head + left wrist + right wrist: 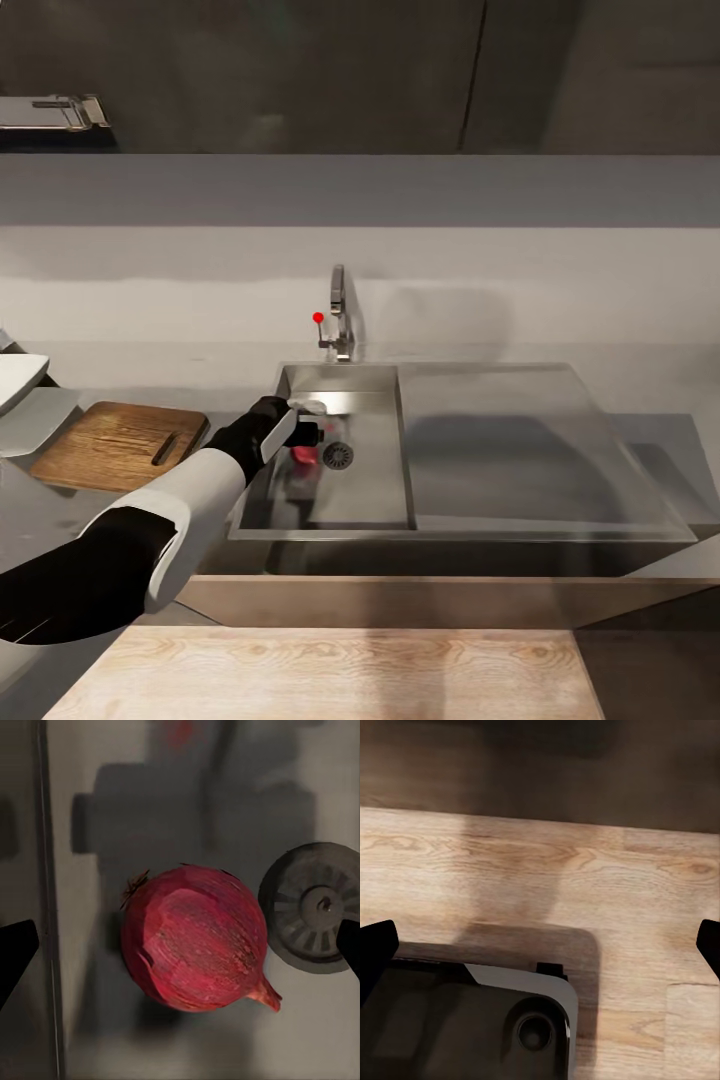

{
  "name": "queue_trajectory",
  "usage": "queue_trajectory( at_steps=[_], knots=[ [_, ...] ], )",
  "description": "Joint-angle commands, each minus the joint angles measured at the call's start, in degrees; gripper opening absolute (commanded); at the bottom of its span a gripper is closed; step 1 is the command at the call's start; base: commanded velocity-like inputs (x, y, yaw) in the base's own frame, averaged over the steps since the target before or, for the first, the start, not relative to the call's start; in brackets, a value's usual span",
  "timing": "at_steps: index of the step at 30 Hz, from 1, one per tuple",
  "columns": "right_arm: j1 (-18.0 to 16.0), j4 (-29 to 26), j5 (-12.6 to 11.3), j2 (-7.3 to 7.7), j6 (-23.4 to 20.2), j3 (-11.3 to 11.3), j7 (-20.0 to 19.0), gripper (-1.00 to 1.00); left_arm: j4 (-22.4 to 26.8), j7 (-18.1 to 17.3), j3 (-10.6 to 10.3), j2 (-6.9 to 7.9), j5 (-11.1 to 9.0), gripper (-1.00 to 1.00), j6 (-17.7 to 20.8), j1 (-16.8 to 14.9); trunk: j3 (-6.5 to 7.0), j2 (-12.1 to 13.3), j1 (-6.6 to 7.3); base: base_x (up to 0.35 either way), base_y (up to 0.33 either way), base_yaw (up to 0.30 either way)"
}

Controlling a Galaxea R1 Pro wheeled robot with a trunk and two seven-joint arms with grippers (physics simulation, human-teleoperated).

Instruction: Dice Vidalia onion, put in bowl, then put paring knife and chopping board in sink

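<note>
One open left gripper (180, 952) straddles the Vidalia onion (196, 937) beside the sink (370, 480) drain (315, 907).

The Vidalia onion (193, 937) is seen in the sink (375, 480), just left of the drain (338, 456). The chopping board (115, 443) is laid on the countertop (660, 430) left of the sink, the tap (340, 315) set behind it.

No text, label, brand, number or sign can be read in any view (the sink (345, 480), its chrome tap (340, 310), the chopping board (120, 445) and the red skin of the Vidalia onion (196, 939) all carry plain, unmarked faces).
</note>
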State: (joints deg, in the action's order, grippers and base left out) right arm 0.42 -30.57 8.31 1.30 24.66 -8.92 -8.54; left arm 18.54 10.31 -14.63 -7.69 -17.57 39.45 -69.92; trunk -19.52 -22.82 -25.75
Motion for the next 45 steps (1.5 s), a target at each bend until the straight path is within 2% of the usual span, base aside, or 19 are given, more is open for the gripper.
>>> queue_trajectory(
  at_steps=[1, 13, 45],
  knots=[
    [0.0, -0.1, 0.6, -0.06, 0.1, -0.5, -0.4, 1.00, 0.1, 0.4, -0.4, 0.03, -0.6, 1.00, 0.2, 0.0, -0.09, -0.1, -0.03, 0.000, 0.024, 0.000],
    [0.0, -0.1, 0.6, -0.06, 0.1, -0.5, -0.4, 1.00, 0.1, 0.4, -0.5, -0.04, -0.6, 1.00, 0.2, 0.0, -0.32, -0.1, -0.03, 0.000, 0.003, 0.000],
    [0.0, -0.1, 0.6, -0.06, 0.1, -0.5, -0.5, 1.00, 0.1, 0.4, -0.5, -0.28, -0.6, 1.00, 0.2, 0.0, -2.41, -0.1, -0.03, 0.016, 0.000, 0.000]
  ],
)
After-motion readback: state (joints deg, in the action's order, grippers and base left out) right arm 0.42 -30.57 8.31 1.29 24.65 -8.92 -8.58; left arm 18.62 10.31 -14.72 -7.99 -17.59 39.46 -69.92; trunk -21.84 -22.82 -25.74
